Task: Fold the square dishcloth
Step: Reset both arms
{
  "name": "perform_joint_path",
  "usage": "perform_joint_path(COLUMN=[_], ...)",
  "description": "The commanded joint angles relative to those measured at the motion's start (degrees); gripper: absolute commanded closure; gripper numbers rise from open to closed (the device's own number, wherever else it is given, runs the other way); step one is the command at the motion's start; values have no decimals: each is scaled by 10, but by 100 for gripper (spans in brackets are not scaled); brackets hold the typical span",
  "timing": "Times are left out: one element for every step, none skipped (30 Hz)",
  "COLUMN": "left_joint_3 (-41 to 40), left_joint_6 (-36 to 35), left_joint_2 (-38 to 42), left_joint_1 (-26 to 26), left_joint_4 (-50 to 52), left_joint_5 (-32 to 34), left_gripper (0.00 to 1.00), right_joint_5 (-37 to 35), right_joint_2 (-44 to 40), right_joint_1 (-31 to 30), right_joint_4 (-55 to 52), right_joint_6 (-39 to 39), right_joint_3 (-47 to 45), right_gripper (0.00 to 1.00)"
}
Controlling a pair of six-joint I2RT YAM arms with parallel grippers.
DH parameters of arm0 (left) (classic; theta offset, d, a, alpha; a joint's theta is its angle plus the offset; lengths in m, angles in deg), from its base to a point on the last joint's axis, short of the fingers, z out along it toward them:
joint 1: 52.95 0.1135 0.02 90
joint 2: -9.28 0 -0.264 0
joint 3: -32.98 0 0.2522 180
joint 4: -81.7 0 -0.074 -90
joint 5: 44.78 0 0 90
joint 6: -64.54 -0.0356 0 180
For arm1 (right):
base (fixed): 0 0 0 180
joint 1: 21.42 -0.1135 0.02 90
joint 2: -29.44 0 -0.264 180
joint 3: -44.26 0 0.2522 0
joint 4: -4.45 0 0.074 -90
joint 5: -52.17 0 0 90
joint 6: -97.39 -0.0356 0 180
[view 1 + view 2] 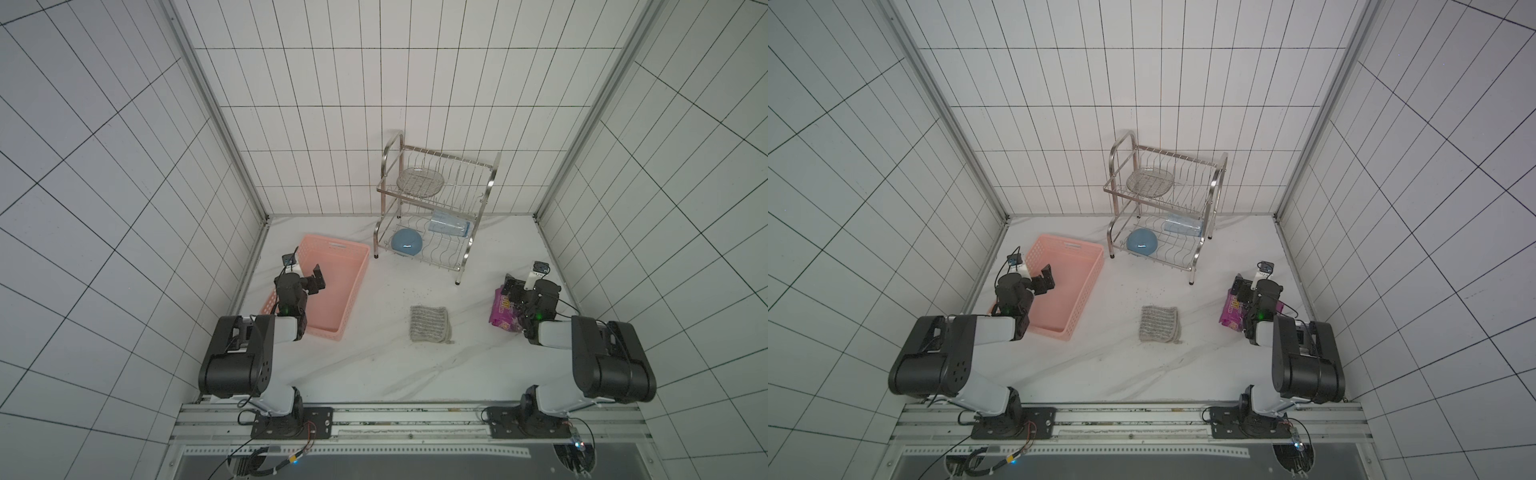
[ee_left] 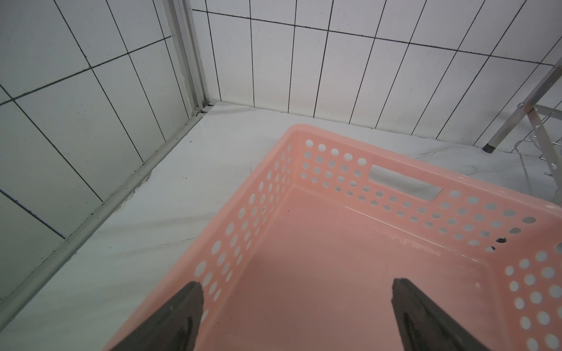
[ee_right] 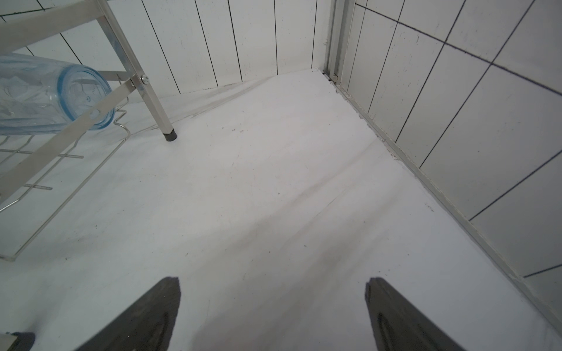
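Dishcloth [image 1: 430,324] lying flat on bench [image 1: 374,365], between pink basket [image 1: 355,291] and purple packet [image 1: 500,311], touching neither. Left arm [image 1: 291,291] above basket, jaws spread wide, empty. Right arm [image 1: 540,299] above packet, jaws spread wide, empty.

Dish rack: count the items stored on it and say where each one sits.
3. On the rack, upper tier: a mesh dish. Lower tier: a blue bowl and a clear cup lying on its side. None looks hidden.
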Motion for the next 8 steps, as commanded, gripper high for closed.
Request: perform_joint_path(left_joint_3=[8, 7, 8, 8, 7, 8, 7, 7], left_joint_6=[-7, -7, -7, -7, -7, -7, -7, -7], left_joint_2=[0, -1, -1, -1, -1, 0, 0, 0], left_joint_1=[-1, -1, -1, -2, -2, -2, -1, -1], left_joint_4=[0, 0, 0, 0, 0, 1, 1, 1], left_joint_5=[6, 6, 5, 5, 6, 6, 5, 6], left_gripper=[2, 2, 2, 2, 2, 2, 2, 2], right_joint_5=[-10, -11, -11, -11, -12, -12, -12, -12], right_joint_2=[3, 3, 3, 3, 3, 3, 3, 3], right_joint_1=[-4, -5, -6, -6, -5, -6, -6, -6], right_joint_4=[-10, -11, -11, -12, -11, -12, -12, -12], right_joint_6=[7, 7, 7, 8, 8, 7, 7, 7], right_joint_3=[13, 14, 14, 14, 15, 14, 14, 14], right_gripper=[1, 1, 1, 1, 1, 1, 1, 1])
